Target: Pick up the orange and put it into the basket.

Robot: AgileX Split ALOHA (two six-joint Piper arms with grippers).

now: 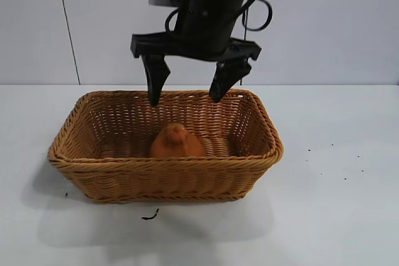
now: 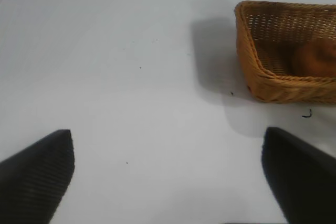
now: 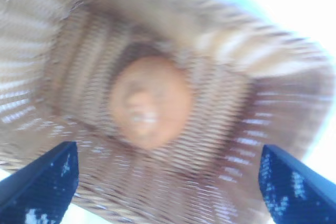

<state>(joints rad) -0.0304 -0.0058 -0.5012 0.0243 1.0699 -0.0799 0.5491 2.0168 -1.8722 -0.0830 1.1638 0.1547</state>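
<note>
The orange (image 1: 176, 142) sat on the floor of the wicker basket (image 1: 163, 179), near the middle and close to the front wall, with its bumpy neck pointing up. Nothing touched it. The basket stood on the white bench (image 1: 336, 204), where a few dark specks and a small dark scrap (image 1: 149, 216) lay just in front of the basket.

The right pincer (image 1: 189, 92) hung above the basket's back rim, pointing steeply down, its two black fingers (image 1: 155, 79) spread wide and empty, with their tips level with the rim and clear of the fruit. In the right wrist view the orange lay between and beyond the two spread fingertips, inside the woven walls, though that view was blurred.

The left pincer (image 2: 168, 177) rested well away from the basket over bare bench, its fingers also spread wide with nothing between them. From its wrist view the basket's corner showed farther off, with the orange (image 2: 317, 56) dimly visible inside.
</note>
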